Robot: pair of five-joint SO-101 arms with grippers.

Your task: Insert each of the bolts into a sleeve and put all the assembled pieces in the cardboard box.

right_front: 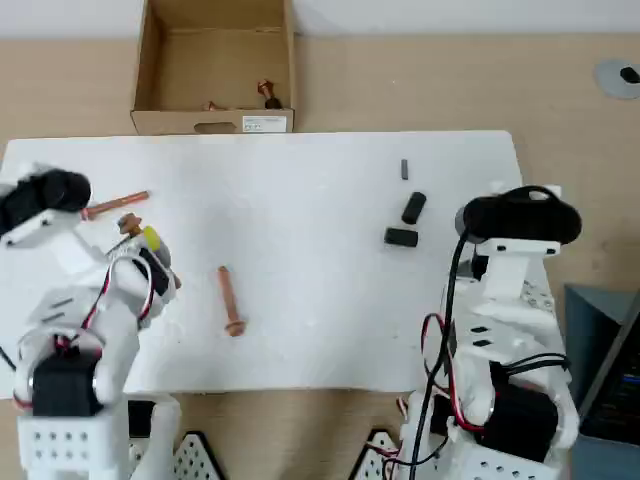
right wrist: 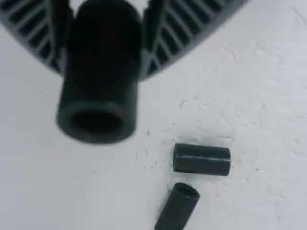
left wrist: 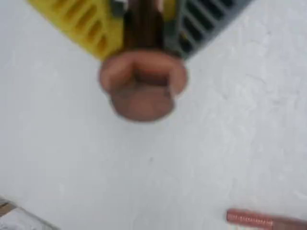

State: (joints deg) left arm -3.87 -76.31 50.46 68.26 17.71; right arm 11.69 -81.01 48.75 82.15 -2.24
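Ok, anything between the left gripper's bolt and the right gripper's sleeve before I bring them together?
Nothing upright. The held bolt and held sleeve have only a loose bolt and two spare sleeves lying flat on the mat between them.

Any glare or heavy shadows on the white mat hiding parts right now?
High view: even light, no glare; the loose bolt and lying sleeves stand out plainly. Left wrist view: mat evenly lit around the held bolt. Right wrist view: likewise around the held sleeve, soft shadows by the lying sleeves.
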